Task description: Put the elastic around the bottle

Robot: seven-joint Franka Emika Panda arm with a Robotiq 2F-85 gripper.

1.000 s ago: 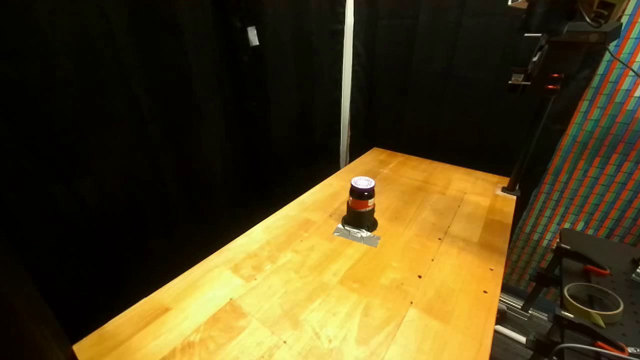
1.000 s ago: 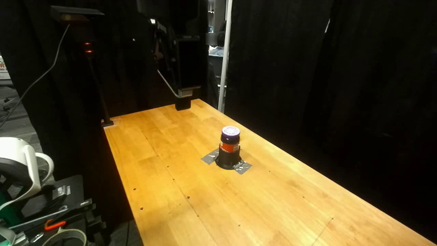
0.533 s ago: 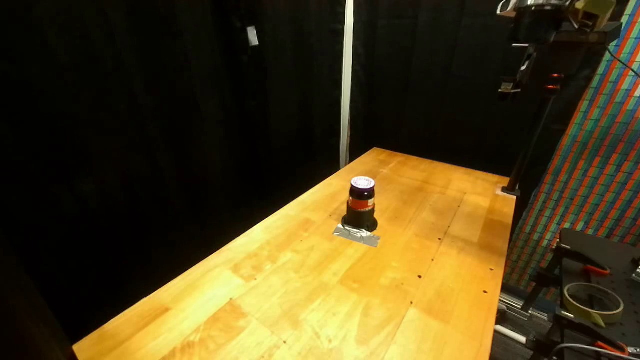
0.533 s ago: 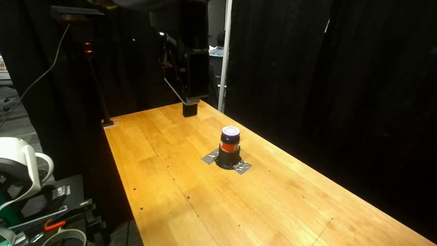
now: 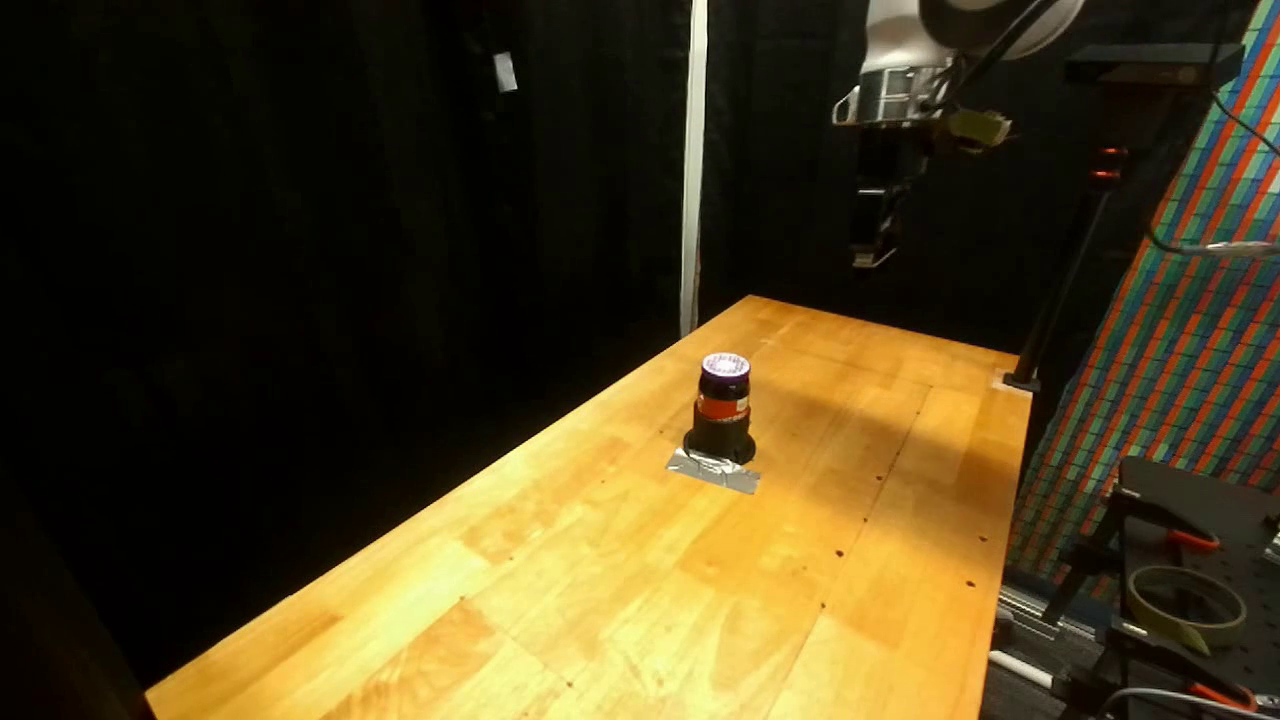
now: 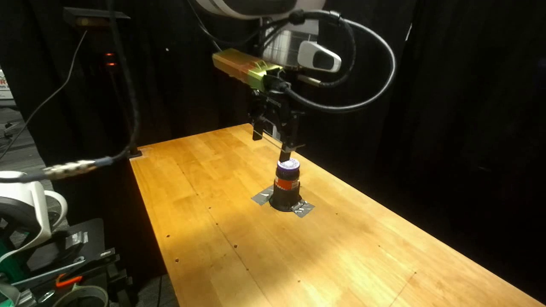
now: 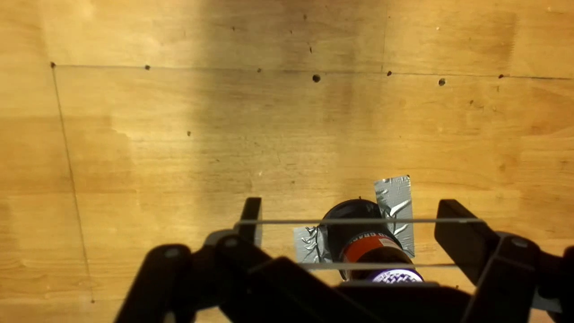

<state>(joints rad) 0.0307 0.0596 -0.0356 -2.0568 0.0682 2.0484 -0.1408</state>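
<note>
The bottle [image 5: 723, 407] is dark with an orange-red label and a white-and-purple top. It stands upright in a black taped-down holder, in both exterior views [image 6: 287, 183]. My gripper [image 6: 271, 145] is open, its fingers wide apart. A thin pale elastic [image 7: 287, 221] is stretched around both fingers as two strands; it also shows as a thin line in an exterior view [image 6: 271, 140]. The gripper is well above the table and to the right of the bottle in an exterior view [image 5: 873, 258]. In the wrist view the bottle [image 7: 365, 247] appears between the fingers, its top partly hidden by the gripper body.
Silver tape [image 7: 397, 211] fixes the black holder [image 6: 285, 199] to the wooden table [image 5: 600, 560]. A dark stand [image 5: 1070, 260] rises at a table corner. A side shelf holds a tape roll [image 5: 1187, 607]. A cable [image 6: 390, 64] loops out from the wrist.
The arm has swung into fuller view, moving left and down in one exterior picture, closer to the bottle. The bottle has not moved.
</note>
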